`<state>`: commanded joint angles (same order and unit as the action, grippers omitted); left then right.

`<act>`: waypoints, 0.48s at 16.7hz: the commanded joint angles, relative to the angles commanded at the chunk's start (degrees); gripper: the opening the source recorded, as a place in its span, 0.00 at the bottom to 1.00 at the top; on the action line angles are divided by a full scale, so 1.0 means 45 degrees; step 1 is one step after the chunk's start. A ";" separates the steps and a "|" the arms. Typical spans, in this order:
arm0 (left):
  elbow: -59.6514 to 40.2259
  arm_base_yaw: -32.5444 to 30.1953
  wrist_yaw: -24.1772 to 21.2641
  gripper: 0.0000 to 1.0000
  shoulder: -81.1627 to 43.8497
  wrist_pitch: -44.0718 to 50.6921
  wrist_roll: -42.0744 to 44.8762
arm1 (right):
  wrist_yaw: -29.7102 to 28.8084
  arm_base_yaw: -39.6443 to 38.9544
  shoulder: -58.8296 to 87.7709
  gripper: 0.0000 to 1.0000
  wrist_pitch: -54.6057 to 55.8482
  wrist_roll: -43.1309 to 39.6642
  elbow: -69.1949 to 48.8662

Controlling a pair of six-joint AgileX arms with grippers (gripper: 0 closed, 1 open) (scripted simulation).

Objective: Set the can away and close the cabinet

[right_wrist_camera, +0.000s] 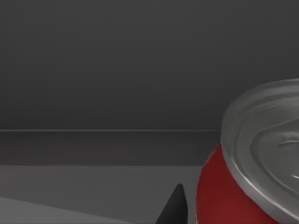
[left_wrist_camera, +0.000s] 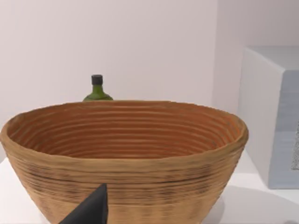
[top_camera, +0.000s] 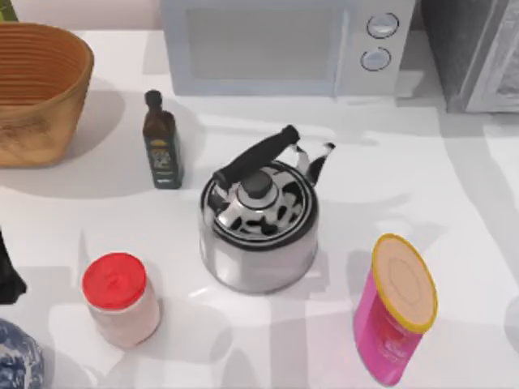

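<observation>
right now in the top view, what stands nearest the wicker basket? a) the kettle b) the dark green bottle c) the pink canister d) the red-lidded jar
b, the dark green bottle stands just right of the wicker basket, while the kettle, the red-lidded jar and the pink canister all sit farther off.

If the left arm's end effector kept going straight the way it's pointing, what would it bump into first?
Most likely the basket. In the left wrist view its woven wall stands right ahead of the left end effector's dark fingertip. A green bottle peeks over the rim behind it. How near the basket is can't be judged.
</observation>
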<state>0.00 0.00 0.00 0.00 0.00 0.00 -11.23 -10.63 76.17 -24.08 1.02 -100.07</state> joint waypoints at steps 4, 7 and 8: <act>0.0000 0.0000 0.0000 1.00 0.0000 0.0000 0.0000 | 0.0083 0.0056 0.0348 0.00 -0.0097 0.0007 -0.0406; 0.0000 0.0000 0.0000 1.00 0.0000 0.0000 0.0000 | 0.0223 0.0147 0.1664 0.00 -0.0526 -0.0033 -0.2070; 0.0000 0.0000 0.0000 1.00 0.0000 0.0000 0.0000 | 0.0267 0.0208 0.2249 0.00 -0.0724 -0.0046 -0.2870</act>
<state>0.00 0.00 0.00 0.00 0.00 0.00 -10.02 -9.69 86.29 -27.34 0.81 -112.98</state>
